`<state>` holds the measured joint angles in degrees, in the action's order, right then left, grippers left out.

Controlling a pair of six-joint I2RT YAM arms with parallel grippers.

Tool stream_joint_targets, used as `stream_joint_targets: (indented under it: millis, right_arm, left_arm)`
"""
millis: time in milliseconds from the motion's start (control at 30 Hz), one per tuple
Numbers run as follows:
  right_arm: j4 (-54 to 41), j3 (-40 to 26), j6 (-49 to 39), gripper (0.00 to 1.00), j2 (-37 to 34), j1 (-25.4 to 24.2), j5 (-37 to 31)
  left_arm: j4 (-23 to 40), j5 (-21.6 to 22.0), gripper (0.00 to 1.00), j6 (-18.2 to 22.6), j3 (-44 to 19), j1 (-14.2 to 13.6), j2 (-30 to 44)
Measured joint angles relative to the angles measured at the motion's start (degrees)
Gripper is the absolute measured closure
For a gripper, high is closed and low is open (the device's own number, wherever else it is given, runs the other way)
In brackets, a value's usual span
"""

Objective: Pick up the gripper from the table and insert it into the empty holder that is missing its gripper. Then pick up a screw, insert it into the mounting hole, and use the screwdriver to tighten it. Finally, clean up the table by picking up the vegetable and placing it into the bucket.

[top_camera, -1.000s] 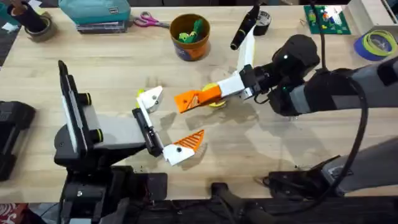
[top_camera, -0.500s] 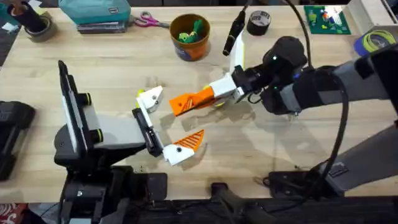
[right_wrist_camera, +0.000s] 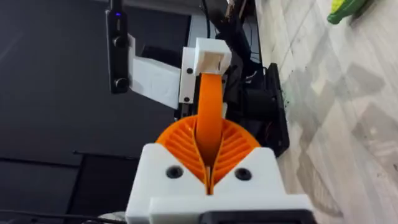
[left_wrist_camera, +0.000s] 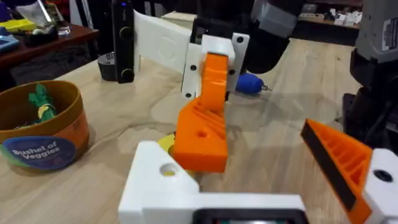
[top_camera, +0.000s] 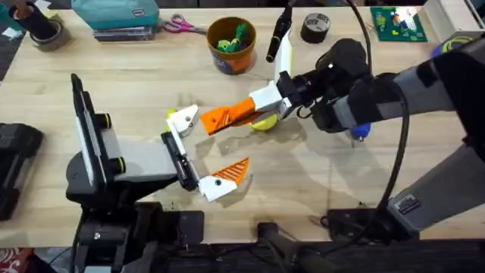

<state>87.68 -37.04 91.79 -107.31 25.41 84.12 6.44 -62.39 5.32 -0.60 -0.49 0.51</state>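
Note:
My right gripper (top_camera: 231, 115) is shut on the orange ribbed gripper (right_wrist_camera: 209, 102) and reaches across the middle of the table. The piece's far end is close to the empty white holder (top_camera: 183, 118) on my left arm's jaw. In the left wrist view the gripper (left_wrist_camera: 202, 127) hangs just over that holder (left_wrist_camera: 163, 182). My left gripper (top_camera: 206, 148) is open, and its other finger (top_camera: 224, 178) carries an orange tip. A yellow vegetable (top_camera: 264, 123) lies under the right gripper. The blue screwdriver (top_camera: 358, 133) shows beneath the right arm. The bucket (top_camera: 231, 44) stands at the back.
Scissors (top_camera: 180, 25) and a teal case (top_camera: 117, 15) lie at the back left, and a tape roll (top_camera: 45, 32) sits in the far left corner. At the back right are a black tape roll (top_camera: 314, 26), a green board (top_camera: 398, 23) and a blue ring (top_camera: 458, 49).
My right arm has carried the orange gripper left and a little farther back, bringing its end close to the empty holder. The left arm has stayed still.

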Motion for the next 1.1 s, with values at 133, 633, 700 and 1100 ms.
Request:
stream_joint_targets:
  millis: [133, 633, 700, 1100]
  right_arm:
    - [0.0, -0.1, 0.7, 0.993, 0.0, 0.3, 0.0]
    - [0.0, -0.1, 0.8, 0.993, 0.0, 1.7, -0.1]
    - [0.0, -0.1, 0.8, 0.993, 0.0, 1.8, -0.1]
    - [0.1, -0.6, -0.2, 0.993, 0.0, 2.8, -0.2]
  left_arm:
    - [0.0, 0.0, 0.016, 0.0, 0.0, 0.0, 0.0]
    - [0.0, 0.0, 0.015, 0.0, 0.0, 0.0, 0.0]
    - [0.0, 0.0, 0.015, 0.0, 0.0, 0.0, 0.0]
    - [0.0, 0.0, 0.015, 0.0, 0.0, 0.0, 0.0]
